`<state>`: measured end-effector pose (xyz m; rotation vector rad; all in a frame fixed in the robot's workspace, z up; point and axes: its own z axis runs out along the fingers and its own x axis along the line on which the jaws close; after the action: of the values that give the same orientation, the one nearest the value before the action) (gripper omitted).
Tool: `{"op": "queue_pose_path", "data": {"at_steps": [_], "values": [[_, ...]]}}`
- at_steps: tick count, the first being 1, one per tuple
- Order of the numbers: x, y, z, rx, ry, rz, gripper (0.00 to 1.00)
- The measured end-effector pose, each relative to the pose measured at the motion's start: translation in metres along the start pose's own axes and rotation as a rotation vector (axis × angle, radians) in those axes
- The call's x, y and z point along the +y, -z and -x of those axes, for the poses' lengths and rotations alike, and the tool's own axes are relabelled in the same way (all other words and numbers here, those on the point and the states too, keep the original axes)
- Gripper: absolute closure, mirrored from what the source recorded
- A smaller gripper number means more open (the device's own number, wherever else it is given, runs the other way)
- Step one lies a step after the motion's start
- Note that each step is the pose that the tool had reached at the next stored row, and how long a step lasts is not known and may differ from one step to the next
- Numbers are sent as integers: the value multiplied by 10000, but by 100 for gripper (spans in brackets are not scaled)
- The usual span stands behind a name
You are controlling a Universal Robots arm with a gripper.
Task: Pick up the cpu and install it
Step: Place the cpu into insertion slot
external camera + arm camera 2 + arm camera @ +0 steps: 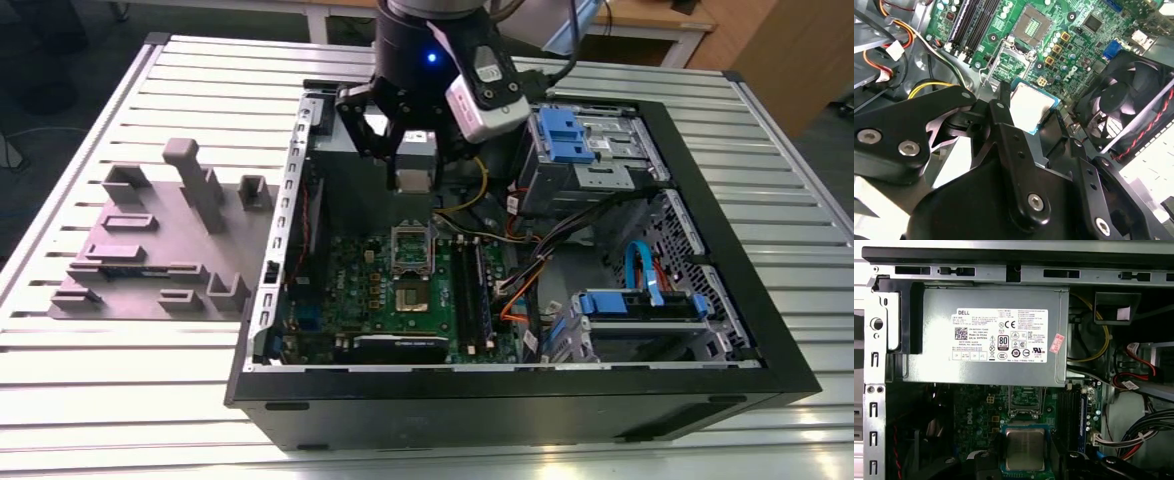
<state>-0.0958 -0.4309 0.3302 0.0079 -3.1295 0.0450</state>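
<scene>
The cpu (416, 178) is a small square chip with a silvery top and a thin blue rim. It hangs flat between the black fingers of my gripper (415, 182), which is shut on it above the open computer case (747, 330). In both wrist views the cpu (1030, 106) (1025, 449) sits clamped at its two edges. Below it lies the green motherboard (360, 290) with its open socket (411, 248) (1032, 23), and the chip is held clear of the socket.
A grey power supply box (989, 335) with a white label stands just past the socket. Black memory sticks (470, 275), loose cables (561, 240), a black fan (1129, 100) and blue drive cages (574, 135) crowd the case. A grey fixture block (160, 235) rests on the table at the exterior view's left.
</scene>
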Motion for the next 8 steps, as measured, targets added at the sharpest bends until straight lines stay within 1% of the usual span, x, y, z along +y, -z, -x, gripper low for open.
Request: {"op": "queue_pose_path", "data": {"at_steps": [4, 8], "values": [[-10, -66, 2, 29, 2, -1, 53], [-58, -107, 1, 61, 2, -3, 53]]}}
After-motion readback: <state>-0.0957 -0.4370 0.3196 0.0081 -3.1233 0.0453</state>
